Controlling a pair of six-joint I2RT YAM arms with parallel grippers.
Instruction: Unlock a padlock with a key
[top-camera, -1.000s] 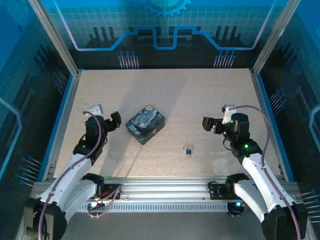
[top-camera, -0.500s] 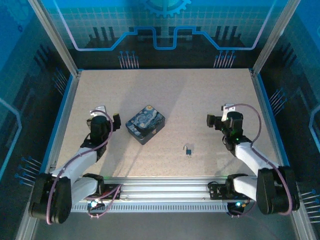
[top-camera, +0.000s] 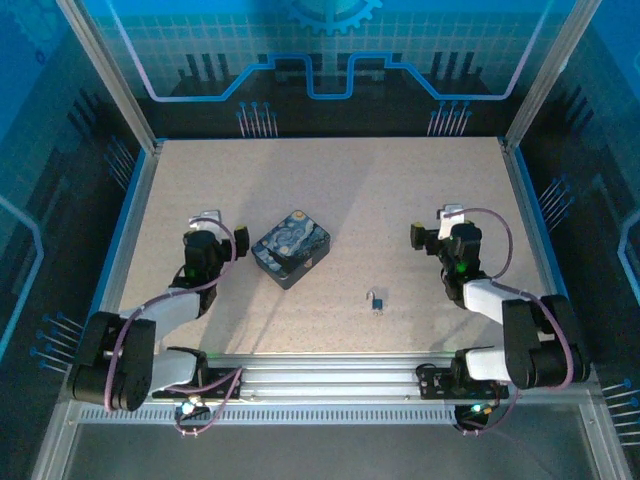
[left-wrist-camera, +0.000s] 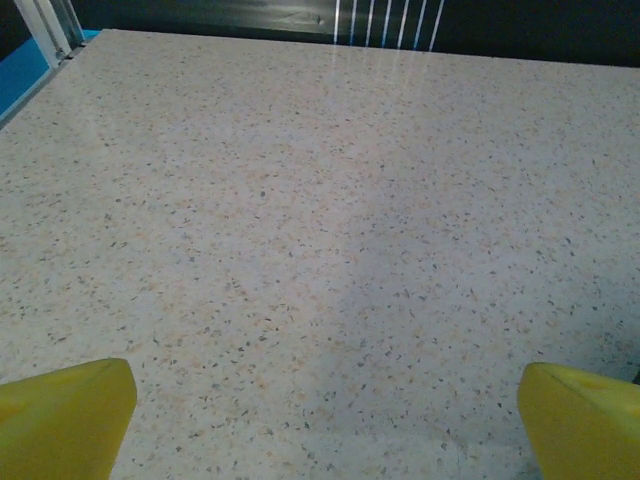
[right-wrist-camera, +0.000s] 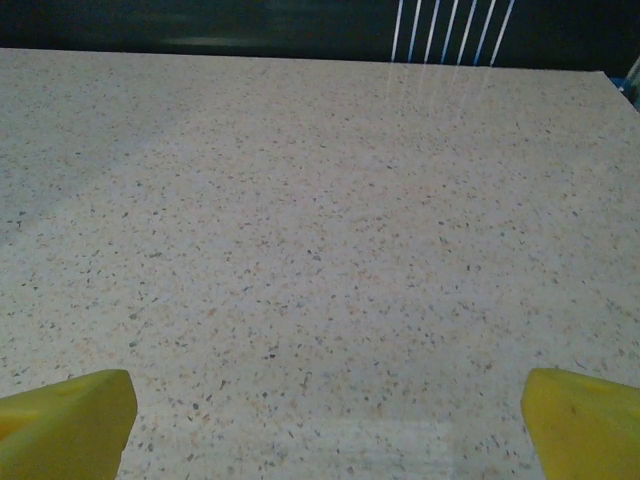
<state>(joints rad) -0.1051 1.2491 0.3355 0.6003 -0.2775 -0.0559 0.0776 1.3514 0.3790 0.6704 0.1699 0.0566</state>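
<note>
While left tool (top-camera: 232, 242) and right tool (top-camera: 420, 238) gape wide, box (top-camera: 291, 248) lies left of padlock (top-camera: 377, 298).

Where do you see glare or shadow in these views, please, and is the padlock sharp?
Top external: a soft darker band crosses the table down its middle; the padlock is too small to resolve. Left wrist: pale glare streaks near the far edge, dimmer centre. Right wrist: similar streaks upper right, shadow upper left.
</note>
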